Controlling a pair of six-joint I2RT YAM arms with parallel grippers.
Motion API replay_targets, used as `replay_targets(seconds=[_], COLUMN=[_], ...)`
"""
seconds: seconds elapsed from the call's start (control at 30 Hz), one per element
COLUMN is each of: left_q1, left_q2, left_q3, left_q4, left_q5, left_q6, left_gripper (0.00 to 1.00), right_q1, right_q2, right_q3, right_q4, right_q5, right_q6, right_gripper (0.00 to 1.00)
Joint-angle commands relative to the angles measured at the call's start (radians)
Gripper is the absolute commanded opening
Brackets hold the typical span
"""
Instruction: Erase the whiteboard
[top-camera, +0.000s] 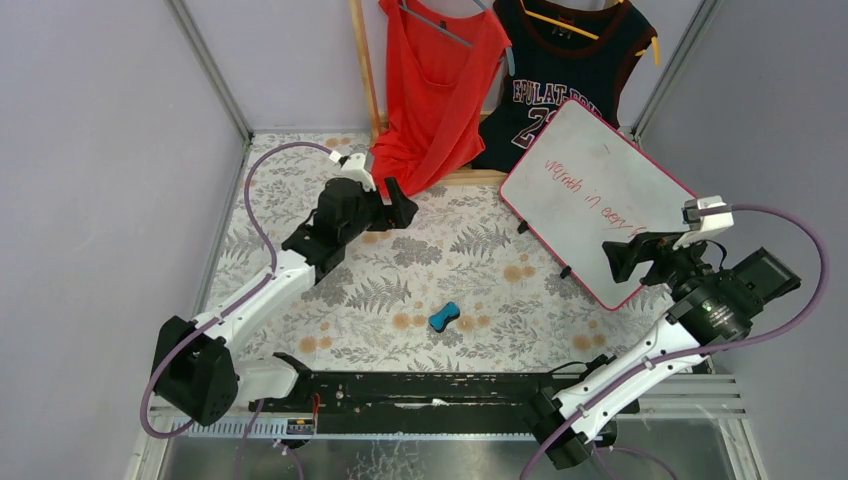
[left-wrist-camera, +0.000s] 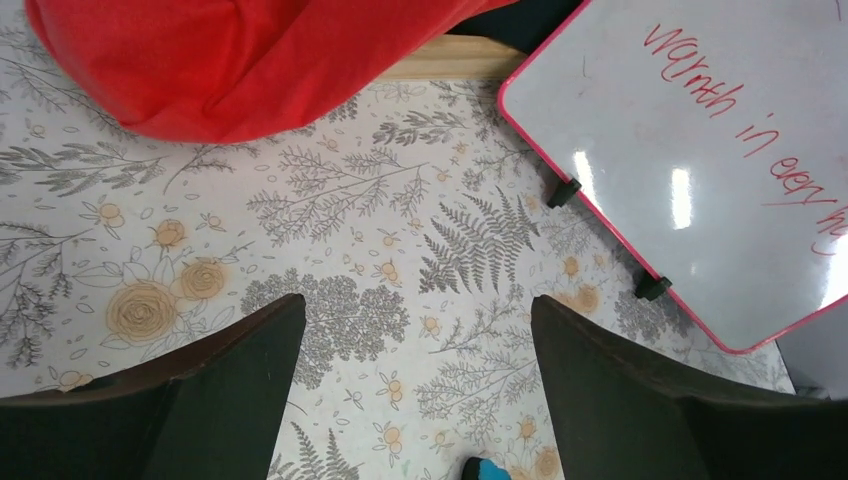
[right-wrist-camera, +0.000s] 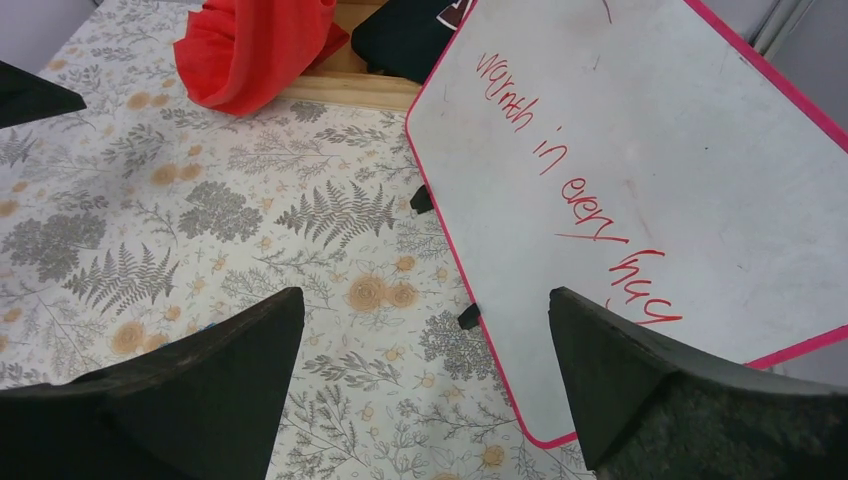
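Note:
The whiteboard (top-camera: 590, 190) has a pink-red frame and lies tilted at the back right of the table, with red handwriting on it. It also shows in the left wrist view (left-wrist-camera: 700, 150) and the right wrist view (right-wrist-camera: 650, 140). A small blue eraser block (top-camera: 444, 318) lies on the floral tablecloth near the middle; only its tip shows in the left wrist view (left-wrist-camera: 483, 470). My left gripper (top-camera: 398, 212) (left-wrist-camera: 417, 305) is open and empty above the cloth, left of the board. My right gripper (top-camera: 612, 262) (right-wrist-camera: 425, 295) is open and empty over the board's near corner.
A red tank top (top-camera: 440, 80) and a dark jersey (top-camera: 565, 80) hang on a wooden rack (top-camera: 365, 70) at the back, their hems reaching the table. Grey walls close in both sides. A black rail (top-camera: 420, 385) runs along the front edge.

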Motion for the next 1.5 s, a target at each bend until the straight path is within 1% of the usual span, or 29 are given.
replay_targets(seconds=[0.0, 0.17, 0.27, 0.43, 0.57, 0.67, 0.77, 0.87, 0.97, 1.03, 1.17, 1.33, 1.47], left_q1=[-0.024, -0.109, -0.155, -0.176, -0.197, -0.226, -0.244, -0.267, -0.307, -0.340, -0.418, -0.525, -0.602], left_q2=[0.005, 0.059, 0.089, 0.151, 0.192, 0.206, 0.207, 0.214, 0.215, 0.218, 0.242, 0.329, 0.421], left_q3=[0.023, 0.130, 0.194, 0.302, 0.393, 0.439, 0.436, 0.417, 0.369, 0.334, 0.284, 0.276, 0.300], left_q4=[-0.030, -0.173, -0.265, -0.416, -0.552, -0.654, -0.709, -0.749, -0.757, -0.756, -0.732, -0.689, -0.666], left_q5=[0.006, -0.045, -0.066, -0.020, 0.029, -0.004, -0.049, -0.075, -0.081, -0.084, -0.084, -0.100, -0.107], left_q6=[0.031, 0.067, 0.099, 0.132, 0.183, 0.216, 0.236, 0.243, 0.249, 0.250, 0.239, 0.214, 0.200], left_gripper=[0.82, 0.82, 0.82, 0.78, 0.78, 0.78, 0.78, 0.76, 0.74, 0.73, 0.72, 0.71, 0.68], right_q1=[-0.002, -0.002, -0.002, -0.002, -0.001, -0.002, -0.001, -0.001, -0.002, -0.002, -0.001, -0.001, -0.001], right_q2=[0.044, 0.019, 0.018, 0.085, 0.133, 0.170, 0.216, 0.275, 0.310, 0.314, 0.292, 0.301, 0.328], right_q3=[0.020, 0.012, 0.008, 0.055, 0.054, 0.054, 0.082, 0.127, 0.169, 0.188, 0.210, 0.263, 0.284], right_q4=[-0.005, 0.025, 0.062, 0.001, -0.022, -0.024, -0.054, -0.108, -0.169, -0.199, -0.202, -0.226, -0.223], right_q5=[-0.045, -0.067, -0.047, -0.008, 0.022, 0.069, 0.124, 0.152, 0.147, 0.135, 0.121, 0.119, 0.143], right_q6=[0.019, 0.032, 0.068, 0.010, -0.026, -0.037, -0.074, -0.133, -0.179, -0.204, -0.200, -0.194, -0.188], right_gripper=[0.99, 0.99, 0.99, 0.99, 0.97, 0.95, 0.94, 0.92, 0.90, 0.90, 0.91, 0.92, 0.91])
